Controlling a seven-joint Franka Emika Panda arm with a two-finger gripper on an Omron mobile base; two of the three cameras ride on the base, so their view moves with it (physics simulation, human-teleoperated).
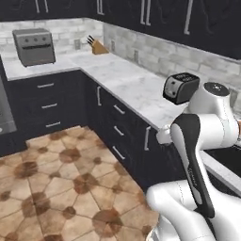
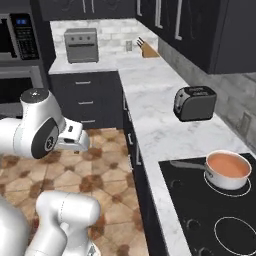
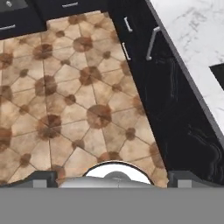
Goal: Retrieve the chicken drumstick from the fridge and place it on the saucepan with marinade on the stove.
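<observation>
The saucepan with marinade (image 2: 228,170) is a shiny steel pan of orange-red liquid on the far right burner of the black stove (image 2: 200,220), its dark handle pointing left. In the hand view my gripper (image 3: 113,178) points down at the tiled floor beside the dark cabinets, its fingertips (image 3: 43,177) standing far apart with nothing between them. A corner of the stove (image 3: 218,72) shows at the right edge there. My arm (image 2: 40,130) is folded over the floor, left of the counter. The chicken drumstick and the fridge are out of view.
A dark toaster (image 2: 195,103) stands on the marble counter (image 2: 150,85) behind the stove. A grey toaster oven (image 2: 81,45) and a knife block (image 2: 148,50) sit in the far corner. A wall oven and microwave (image 2: 17,37) are at the left. Brown tiled floor (image 1: 56,179) lies open.
</observation>
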